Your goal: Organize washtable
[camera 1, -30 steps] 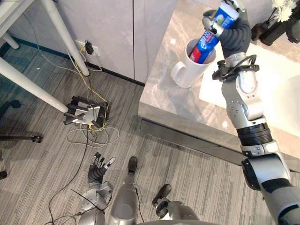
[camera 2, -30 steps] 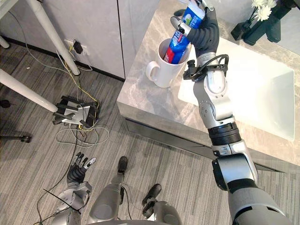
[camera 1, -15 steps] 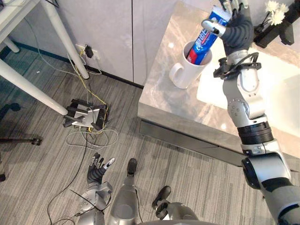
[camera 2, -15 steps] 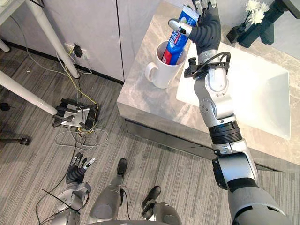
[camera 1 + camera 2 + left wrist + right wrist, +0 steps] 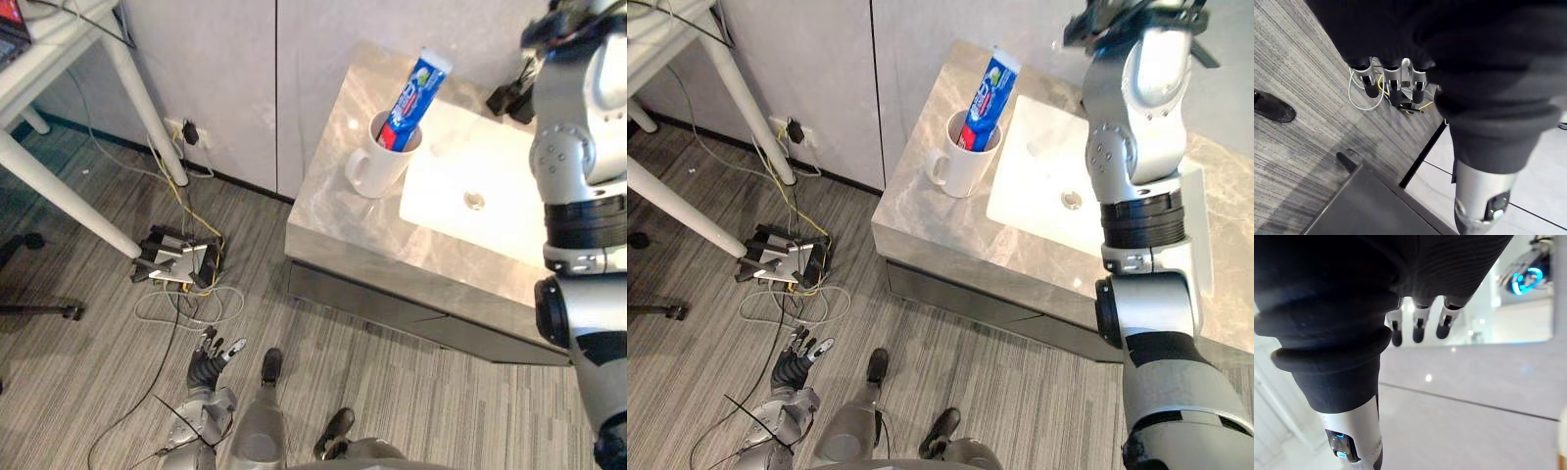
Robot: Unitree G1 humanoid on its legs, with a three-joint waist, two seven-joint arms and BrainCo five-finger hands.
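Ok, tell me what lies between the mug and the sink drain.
Nothing between mug and drain: just bare counter and basin, left eye view.

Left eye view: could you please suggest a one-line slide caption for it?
Toothpaste tube stands in white mug on the washtable, beside the basin.

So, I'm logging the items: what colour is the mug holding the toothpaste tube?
White. The mug shows best in the left eye view.

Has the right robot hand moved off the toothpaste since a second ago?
Yes. The right robot hand released the toothpaste and pulled up and away from the mug, toward the sink side; its fingers are open.
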